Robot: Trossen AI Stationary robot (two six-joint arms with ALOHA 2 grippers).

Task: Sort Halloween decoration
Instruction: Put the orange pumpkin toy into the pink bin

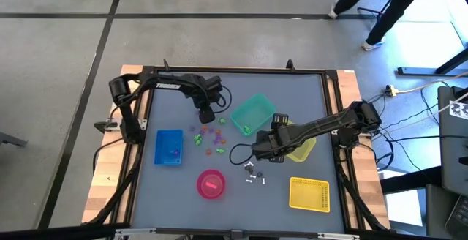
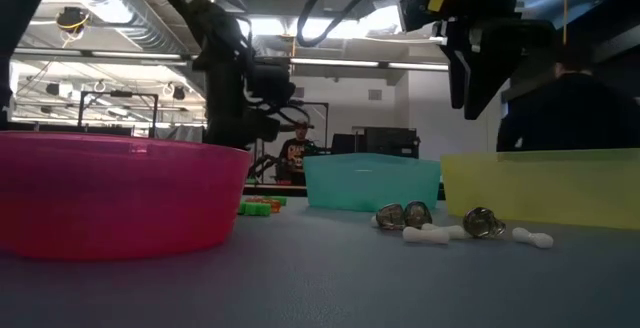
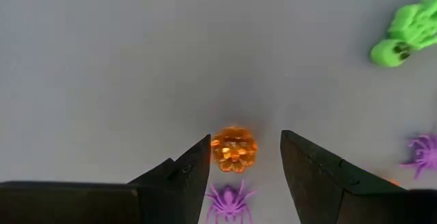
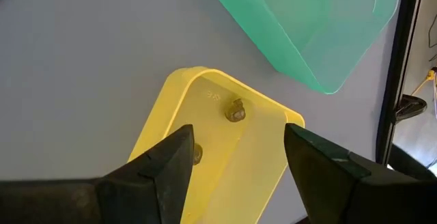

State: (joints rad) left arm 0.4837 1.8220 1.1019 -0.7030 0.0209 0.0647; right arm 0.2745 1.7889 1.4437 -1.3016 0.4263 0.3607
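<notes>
Small purple, orange and green trinkets (image 1: 208, 137) lie loose on the grey table. My left gripper (image 1: 206, 115) hovers over them, open. In the left wrist view an orange pumpkin trinket (image 3: 234, 149) lies between its fingers and a purple spider (image 3: 229, 200) lies nearer. A green skeleton figure (image 3: 403, 36) lies off to one side. My right gripper (image 1: 274, 136) is open and raised high (image 2: 478, 93). In its wrist view the pale yellow bin (image 4: 205, 156) lies under its fingers, with dark grey trinkets (image 4: 235, 111) inside.
A green bin (image 1: 252, 114) stands near the table's far middle, a blue bin (image 1: 169, 147) at the left, a pink bowl (image 1: 210, 184) near the front and a yellow meshed bin (image 1: 309, 194) at the near right. Grey and white trinkets (image 1: 254, 173) lie between the bowl and the meshed bin. A person walks beyond the far edge.
</notes>
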